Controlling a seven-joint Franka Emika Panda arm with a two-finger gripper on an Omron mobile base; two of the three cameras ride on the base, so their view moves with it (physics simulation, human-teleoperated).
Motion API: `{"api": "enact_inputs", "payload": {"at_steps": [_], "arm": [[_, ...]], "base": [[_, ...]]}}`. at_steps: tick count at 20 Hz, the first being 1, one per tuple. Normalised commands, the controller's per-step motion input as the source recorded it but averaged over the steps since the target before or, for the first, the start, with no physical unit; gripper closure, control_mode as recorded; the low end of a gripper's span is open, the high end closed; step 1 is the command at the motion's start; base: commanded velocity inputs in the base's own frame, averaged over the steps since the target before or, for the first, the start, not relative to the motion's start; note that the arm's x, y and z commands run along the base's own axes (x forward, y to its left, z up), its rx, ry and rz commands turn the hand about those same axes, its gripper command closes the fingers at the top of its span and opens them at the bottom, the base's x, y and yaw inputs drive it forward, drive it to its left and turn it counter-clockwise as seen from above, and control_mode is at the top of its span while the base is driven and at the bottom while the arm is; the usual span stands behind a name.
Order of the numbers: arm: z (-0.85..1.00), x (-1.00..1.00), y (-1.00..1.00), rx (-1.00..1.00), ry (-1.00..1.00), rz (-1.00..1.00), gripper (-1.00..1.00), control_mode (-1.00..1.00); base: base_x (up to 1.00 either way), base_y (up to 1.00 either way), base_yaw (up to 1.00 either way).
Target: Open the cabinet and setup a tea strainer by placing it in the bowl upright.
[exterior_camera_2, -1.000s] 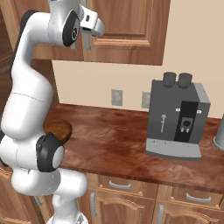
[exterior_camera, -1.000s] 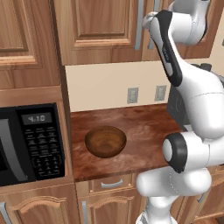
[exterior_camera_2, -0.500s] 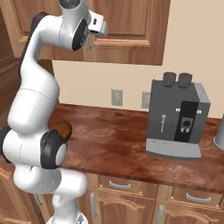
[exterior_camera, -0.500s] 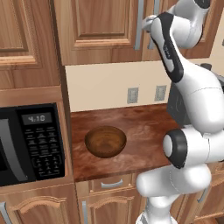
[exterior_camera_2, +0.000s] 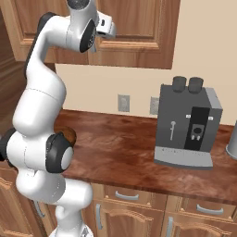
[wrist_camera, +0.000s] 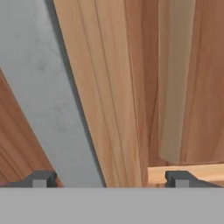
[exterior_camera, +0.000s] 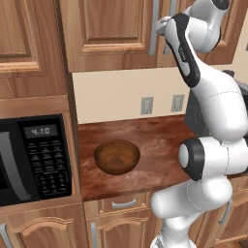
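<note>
The wide medium-brown wooden wall cabinet [exterior_camera: 116, 29] is seen shut above the round dark-brown wooden bowl [exterior_camera: 116, 156]; its long vertical grey bar handle [wrist_camera: 48, 100] lies straight ahead of the two-finger gripper [wrist_camera: 109, 178], between tips spread wide and holding nothing, its length crossing the gap

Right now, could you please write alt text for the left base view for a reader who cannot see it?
A white robot arm reaches up to the closed medium-brown wooden wall cabinet, its open gripper at the long grey bar handles. Below, a round dark-brown wooden bowl sits empty on the reddish-brown wooden counter, beside a black microwave.
</note>
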Motion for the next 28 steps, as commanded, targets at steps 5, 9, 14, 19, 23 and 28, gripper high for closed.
{"api": "enact_inputs", "payload": {"at_steps": [5,9,14,19,23,28], "arm": [[-0.09,0.36,0.00,0.00,-0.10,0.00,-1.00,-1.00],[-0.08,0.27,0.00,0.00,-0.11,0.00,1.00,-1.00],[-0.01,0.26,0.00,0.00,-0.07,0.00,1.00,-1.00],[0.00,0.21,0.00,0.00,0.00,0.01,1.00,-1.00],[0.00,0.14,0.01,0.00,0.00,0.00,1.00,-1.00],[-0.08,0.16,0.04,-0.09,0.09,-0.02,1.00,-1.00]], "base": [[0.00,0.00,0.00],[0.00,0.00,0.00],[0.00,0.00,0.00],[0.00,0.00,0.00],[0.00,0.00,0.00],[0.00,0.00,0.00]]}}
